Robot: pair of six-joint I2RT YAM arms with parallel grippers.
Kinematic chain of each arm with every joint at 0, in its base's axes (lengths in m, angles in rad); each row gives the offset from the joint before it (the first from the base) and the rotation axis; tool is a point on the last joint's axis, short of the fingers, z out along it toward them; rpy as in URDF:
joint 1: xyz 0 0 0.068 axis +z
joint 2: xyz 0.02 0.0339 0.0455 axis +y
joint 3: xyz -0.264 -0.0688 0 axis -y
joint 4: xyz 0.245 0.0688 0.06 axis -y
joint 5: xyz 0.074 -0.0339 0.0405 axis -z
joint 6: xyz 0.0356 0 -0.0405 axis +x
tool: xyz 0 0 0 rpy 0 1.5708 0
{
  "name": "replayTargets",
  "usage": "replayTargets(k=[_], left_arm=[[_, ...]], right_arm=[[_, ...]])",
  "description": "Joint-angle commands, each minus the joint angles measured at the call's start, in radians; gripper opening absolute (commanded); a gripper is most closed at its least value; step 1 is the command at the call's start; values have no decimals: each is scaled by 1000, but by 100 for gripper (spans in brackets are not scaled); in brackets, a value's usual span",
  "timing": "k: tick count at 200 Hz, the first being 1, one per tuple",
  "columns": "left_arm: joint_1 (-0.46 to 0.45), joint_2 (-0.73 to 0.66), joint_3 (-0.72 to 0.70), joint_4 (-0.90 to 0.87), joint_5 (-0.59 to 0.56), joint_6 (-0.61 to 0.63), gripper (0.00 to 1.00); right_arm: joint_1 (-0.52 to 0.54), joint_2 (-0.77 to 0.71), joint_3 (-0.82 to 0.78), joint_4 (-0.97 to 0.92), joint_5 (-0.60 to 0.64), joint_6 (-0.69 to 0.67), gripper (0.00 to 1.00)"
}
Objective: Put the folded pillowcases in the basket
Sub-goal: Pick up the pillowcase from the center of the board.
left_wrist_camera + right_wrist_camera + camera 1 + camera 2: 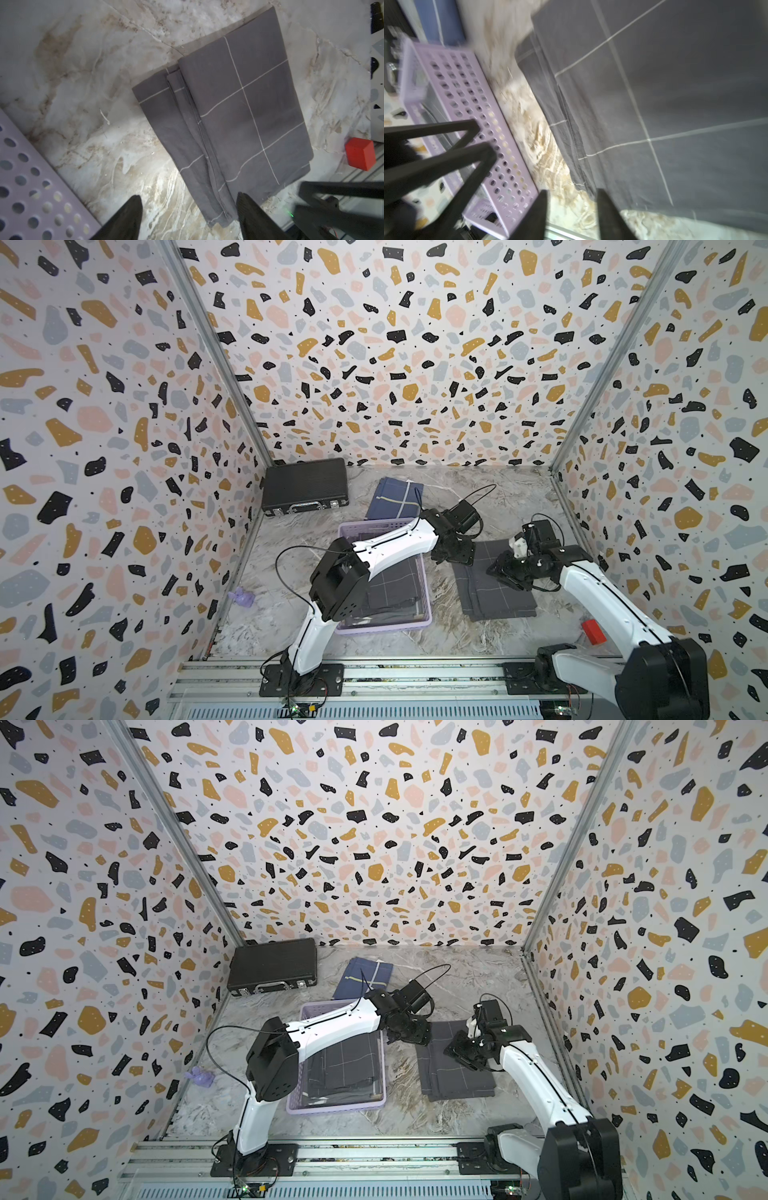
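The folded dark grey pillowcase with thin white grid lines (494, 585) lies flat on the marble tabletop (457, 497) at three o'clock of the shallow lilac perforated plastic basket (426, 597), outside it. The left claw (189, 216) and right claw (572, 214) hover at its edges, jaws parted and empty, probably placed for a two-sided lift.

Even, bright light, soft shadows. Both top views bend at the edges. The right wrist view is motion-blurred, its fingers (608, 216) soft.

In both top views the left arm (386, 543) hides the basket (426, 597) from about 9 to 12 o'clock. The right wrist view is smeared; there the folded pillowcase (675, 104) runs off at 3 o'clock.
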Motion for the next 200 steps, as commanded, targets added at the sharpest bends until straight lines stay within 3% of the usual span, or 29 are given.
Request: replayTargets(k=[1,25,113,132,162,200], left_arm=[[5,70,71,-2,-43,7,80],[9,161,166,-7,-43,6,83],[64,330,278,-25,-39,-42,90],[64,355,310,-23,-7,-36,85],[64,369,319,54,107,-62,67],[58,333,242,142,155,-99,62]], right_arm=[[-8,-82,8,-139,138,-43,65],[-24,-130,-6,-149,147,-65,75],[-148,-129,-43,-154,102,-158,76],[-163,-112,-47,-137,88,-163,76],[-172,-89,-53,-125,95,-164,76],[-175,-80,-68,-106,90,-158,75]])
